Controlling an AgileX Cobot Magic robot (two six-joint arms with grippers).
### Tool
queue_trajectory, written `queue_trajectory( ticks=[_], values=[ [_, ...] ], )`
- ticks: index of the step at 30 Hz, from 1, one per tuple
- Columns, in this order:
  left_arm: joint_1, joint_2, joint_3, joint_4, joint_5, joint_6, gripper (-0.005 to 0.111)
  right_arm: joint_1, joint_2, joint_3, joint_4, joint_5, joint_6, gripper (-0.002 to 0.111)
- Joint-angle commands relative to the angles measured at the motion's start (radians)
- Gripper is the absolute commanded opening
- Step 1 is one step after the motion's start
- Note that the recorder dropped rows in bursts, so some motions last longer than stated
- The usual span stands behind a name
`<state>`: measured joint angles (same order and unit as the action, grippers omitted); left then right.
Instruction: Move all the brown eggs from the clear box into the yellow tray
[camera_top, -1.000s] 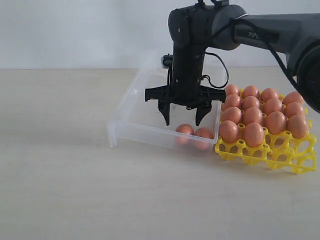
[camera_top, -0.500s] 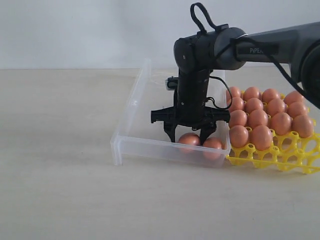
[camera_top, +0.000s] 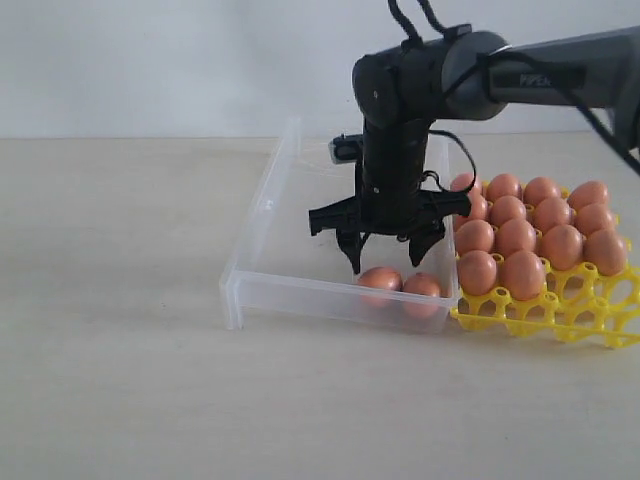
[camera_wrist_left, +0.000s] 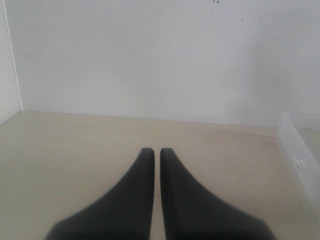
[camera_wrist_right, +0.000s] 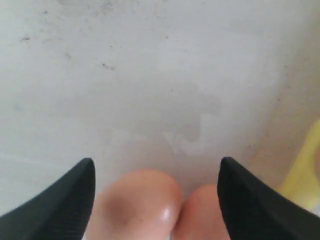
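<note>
In the exterior view we see the right gripper spread open just above 2 brown eggs. They lie in the clear box, at its corner beside the yellow tray, which holds more eggs. In the left wrist view the left gripper is closed on nothing, apart from the box. In the right wrist view both eggs sit between the open jaws.

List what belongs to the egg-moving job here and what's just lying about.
Job: two brown eggs in the clear box; yellow tray, holding the rest; open right gripper over the two.
Not in play: shut left gripper; table.
</note>
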<state>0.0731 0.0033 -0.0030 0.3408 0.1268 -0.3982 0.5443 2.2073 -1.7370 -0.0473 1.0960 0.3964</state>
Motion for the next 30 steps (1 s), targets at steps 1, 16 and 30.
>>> queue_trajectory(
  ticks=[1,16,30],
  values=[
    [-0.004,-0.003,0.003,-0.002,0.002,-0.001,0.004,-0.007,-0.114,0.001,0.016,0.069,0.006,0.062],
    [-0.004,-0.003,0.003,-0.002,0.002,-0.001,0.004,-0.007,-0.017,0.004,0.193,0.125,0.048,0.062],
    [-0.004,-0.003,0.003,-0.002,0.002,-0.001,0.004,-0.003,0.035,0.004,0.17,0.105,0.068,0.041]
  ],
)
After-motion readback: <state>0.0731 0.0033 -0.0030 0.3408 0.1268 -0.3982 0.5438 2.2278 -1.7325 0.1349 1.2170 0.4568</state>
